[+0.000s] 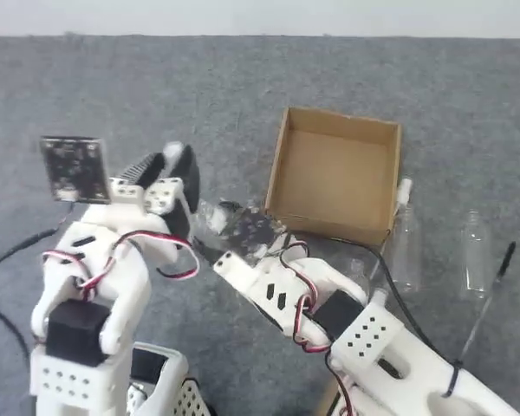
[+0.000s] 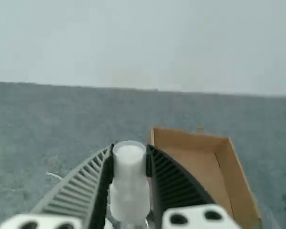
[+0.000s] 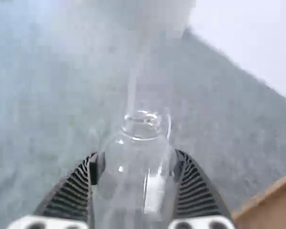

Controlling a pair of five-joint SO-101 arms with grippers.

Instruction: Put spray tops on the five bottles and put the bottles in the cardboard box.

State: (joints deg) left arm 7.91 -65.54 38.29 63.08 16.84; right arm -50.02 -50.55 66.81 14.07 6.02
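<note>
My left gripper [image 2: 129,149] is shut on a white spray top [image 2: 129,167], held up above the grey carpet; in the high view this gripper [image 1: 175,163] is left of the cardboard box [image 1: 286,143]. My right gripper [image 3: 137,162] is shut on a clear bottle [image 3: 133,191] with its open neck pointing up. A thin dip tube [image 3: 135,81] runs from above down into that neck. Seen from above, the bottle [image 1: 210,217] sits just below and right of the spray top [image 1: 173,152]. The open box [image 2: 229,167] holds nothing.
Right of the box lie a clear bottle with a white top [image 1: 404,234] and a bare clear bottle [image 1: 475,251]. A thin black strip [image 1: 494,290] sticks up beside the right arm. Cables trail at the left edge.
</note>
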